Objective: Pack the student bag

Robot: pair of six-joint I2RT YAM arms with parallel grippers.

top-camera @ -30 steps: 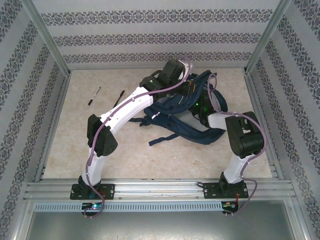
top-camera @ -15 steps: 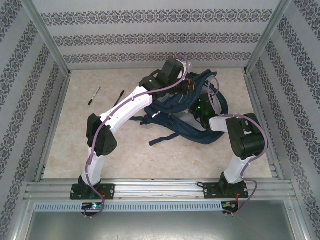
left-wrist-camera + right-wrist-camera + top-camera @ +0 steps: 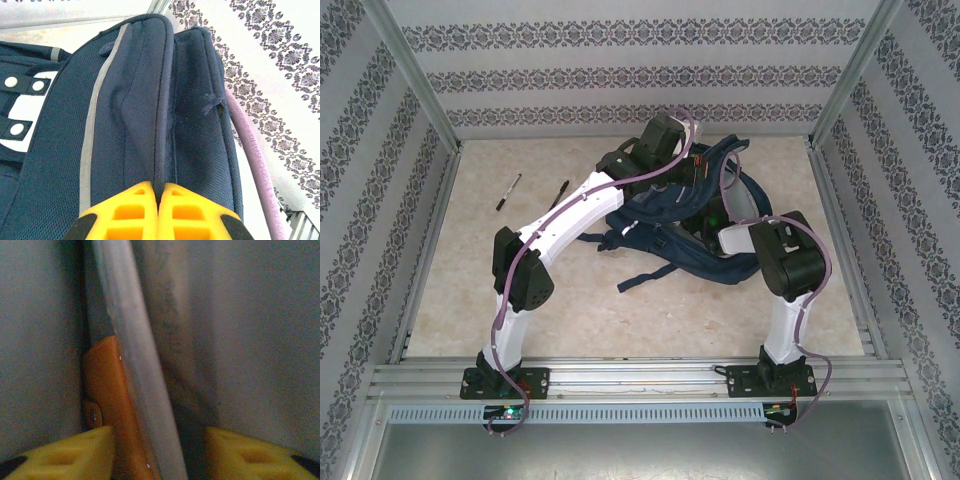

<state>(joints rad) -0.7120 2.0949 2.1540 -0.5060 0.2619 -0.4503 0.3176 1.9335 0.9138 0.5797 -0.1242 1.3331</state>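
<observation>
Compared with a second ago, the main change is the right arm point(image 3: 785, 262). Its dark elbow block has swung inward and a bit toward the back, so it now sits closer to the large navy-blue fabric student bag point(image 3: 660, 215) with thin white stripes. The bag is lying toward the back right of the beige marbled table point(image 3: 570, 310), same spot as before.

The right gripper point(image 3: 160, 452) is down in a dim spot against the bag. Its yellow fingers point(image 3: 65, 452) stand apart, with a pale grey strip point(image 3: 132, 350) and a flat orange-tan piece point(image 3: 105, 385) rising between them. There's a clear gap beside the far finger, so nothing looks clamped.

The left arm point(image 3: 570, 220) has barely budged. The left gripper point(image 3: 159, 195) is closed tight, pinching a raised fold of the bag's navy mesh point(image 3: 125, 125) right next to a grey stripe.

The two black pens point(image 3: 509, 190) point(image 3: 560, 193) on the left of the table haven't moved, and they're well apart from the bag.
</observation>
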